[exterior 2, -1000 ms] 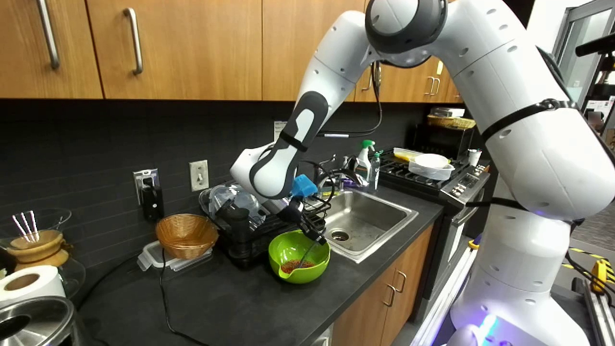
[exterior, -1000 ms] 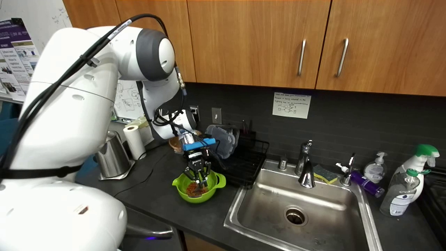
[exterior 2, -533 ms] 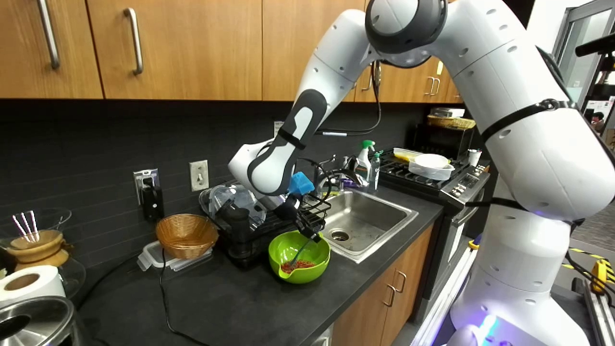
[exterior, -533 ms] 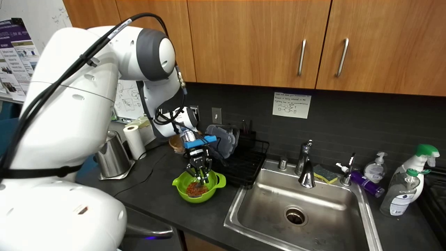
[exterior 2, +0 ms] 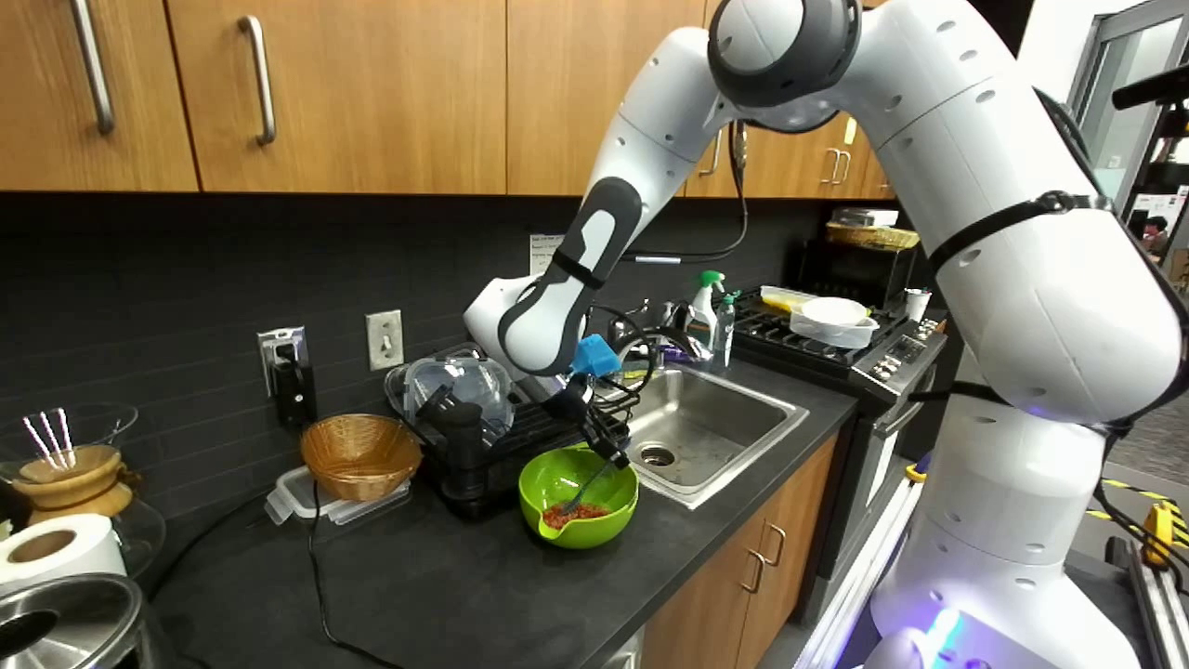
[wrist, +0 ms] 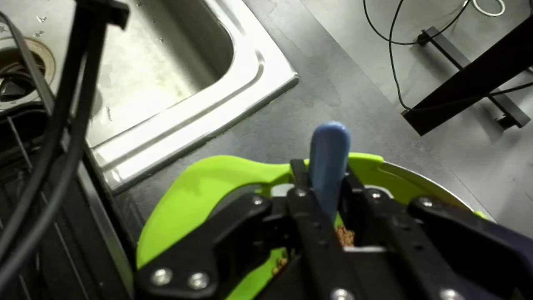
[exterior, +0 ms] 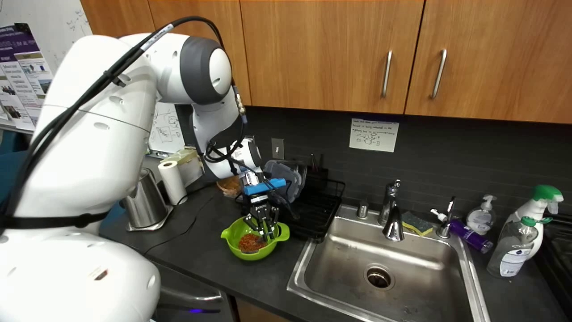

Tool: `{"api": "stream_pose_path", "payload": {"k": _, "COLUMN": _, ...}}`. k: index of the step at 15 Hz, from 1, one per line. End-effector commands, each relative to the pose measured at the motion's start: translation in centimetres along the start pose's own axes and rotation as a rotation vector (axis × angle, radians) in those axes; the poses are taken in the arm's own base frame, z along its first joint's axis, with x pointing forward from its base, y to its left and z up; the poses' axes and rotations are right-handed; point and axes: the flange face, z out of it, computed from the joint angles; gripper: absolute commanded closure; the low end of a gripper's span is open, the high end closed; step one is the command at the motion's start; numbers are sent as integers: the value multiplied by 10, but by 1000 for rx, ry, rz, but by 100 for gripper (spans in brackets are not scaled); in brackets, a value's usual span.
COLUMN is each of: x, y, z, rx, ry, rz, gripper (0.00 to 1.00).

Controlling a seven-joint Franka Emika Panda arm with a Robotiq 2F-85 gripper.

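Here, the fingers [wrist: 306, 221] grip a blue-handled utensil [wrist: 331, 162], its tip at reddish bits [exterior: 251, 243] in the green bowl [exterior: 236, 235] on the bench [exterior: 201, 259]. In an exterior view, a wall note [exterior: 374, 135] at the bowl's half-past-one and a label [exterior: 511, 268] on a bottle [exterior: 515, 248] at three o'clock are too small to read.

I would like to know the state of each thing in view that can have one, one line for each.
gripper: shut on the utensil
utensil: tilted, lower end down at the grains
green bowl: upright, partly filled
grains: loose, low in the green bowl
faucet: no water running
overhead cabinet doors: shut
kettle: standing upright
paper roll: standing on end
purple bottle: tipped, lying or leaning unclear
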Motion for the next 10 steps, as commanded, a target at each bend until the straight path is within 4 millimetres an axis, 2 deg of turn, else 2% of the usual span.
{"api": "stream_pose_path", "payload": {"k": 1, "x": -6, "y": 1, "z": 5, "rx": 21, "ry": 32, "rz": -3, "gripper": 95}}
{"api": "stream_pose_path", "payload": {"k": 10, "x": 8, "y": -8, "z": 12, "rx": 20, "ry": 31, "rz": -59, "gripper": 95}}
